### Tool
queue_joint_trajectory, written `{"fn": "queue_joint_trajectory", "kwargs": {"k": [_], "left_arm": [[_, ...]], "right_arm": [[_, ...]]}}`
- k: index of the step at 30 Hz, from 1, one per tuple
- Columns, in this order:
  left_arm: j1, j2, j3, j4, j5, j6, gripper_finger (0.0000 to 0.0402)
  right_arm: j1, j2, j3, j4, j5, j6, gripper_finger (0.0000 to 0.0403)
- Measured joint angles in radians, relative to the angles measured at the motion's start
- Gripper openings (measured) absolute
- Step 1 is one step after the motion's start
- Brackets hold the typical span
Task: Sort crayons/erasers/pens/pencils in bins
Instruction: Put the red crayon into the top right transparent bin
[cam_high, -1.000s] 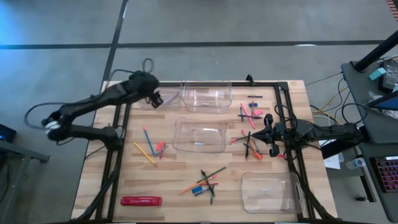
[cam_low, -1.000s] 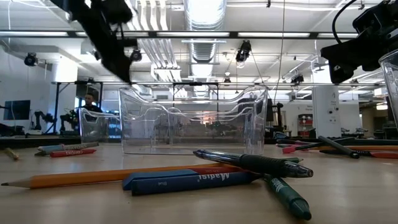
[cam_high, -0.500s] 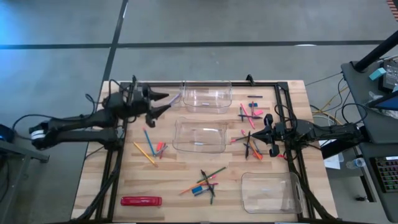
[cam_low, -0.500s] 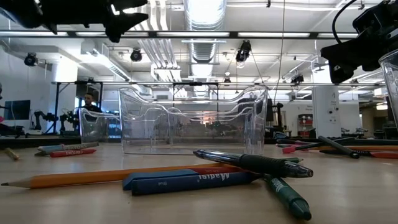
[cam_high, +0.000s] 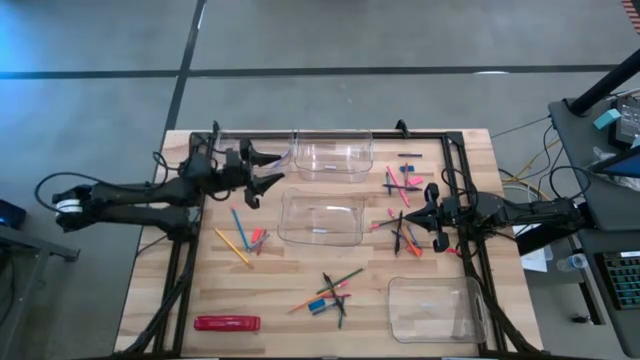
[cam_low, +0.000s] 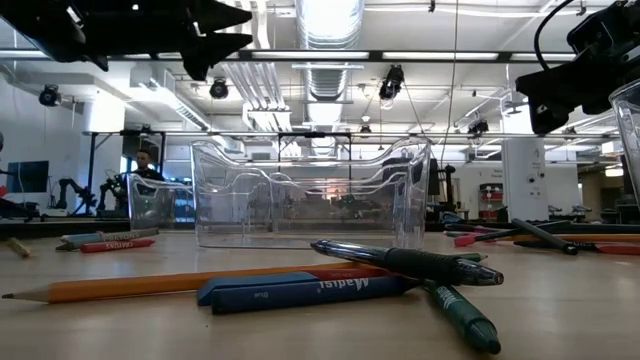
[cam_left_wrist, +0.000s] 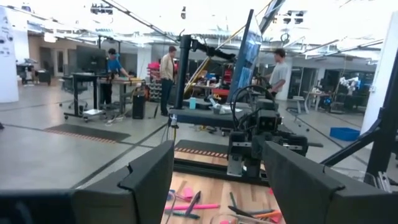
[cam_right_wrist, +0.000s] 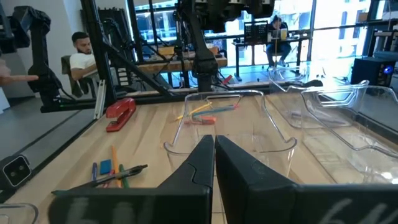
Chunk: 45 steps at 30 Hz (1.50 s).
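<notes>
While the left gripper (cam_high: 262, 170) hangs above the tabletop (cam_high: 150, 290) near its far left corner, fingers (cam_left_wrist: 149, 180) spread wide and empty, its wrist view cuts off most of the surface below. The right gripper (cam_high: 432, 215) sits at the right edge with fingers (cam_right_wrist: 193, 165) pressed together, holding nothing. 4 bins are visible: 2 along the far edge, 1 at centre (cam_high: 320, 218), 1 at the near right (cam_high: 437, 308). Pens, pencils, crayons and erasers lie loose in 3 clusters: left (cam_high: 243, 235), near centre (cam_high: 330, 292), right (cam_high: 403, 215); individual pieces there overlap and are hard to separate. Bare tabletop remains at the near left, beside a red stapler (cam_high: 227, 323).
</notes>
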Motion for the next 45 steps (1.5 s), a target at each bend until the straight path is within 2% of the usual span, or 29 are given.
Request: {"fn": "queue_joint_trajectory", "kwargs": {"k": [12, 17, 29, 45], "left_arm": [[0.0, 0.063, 0.005, 0.044, -0.002, -0.055, 0.0232], [0.0, 0.035, 0.008, 0.106, -0.001, -0.049, 0.0232], [0.001, -0.061, -0.008, 0.109, -0.017, -0.045, 0.0232], [0.002, 0.005, -0.017, 0.116, -0.017, -0.053, 0.0232]], "right_arm": [[0.0, 0.0, 0.0, 0.0, 0.0, 0.0, 0.0009], [0.0, 0.0, 0.0, 0.0, 0.0, 0.0, 0.0009], [0.0, 0.0, 0.0, 0.0, 0.0, 0.0, 0.0009], [0.0, 0.0, 0.0, 0.0, 0.0, 0.0, 0.0009]]}}
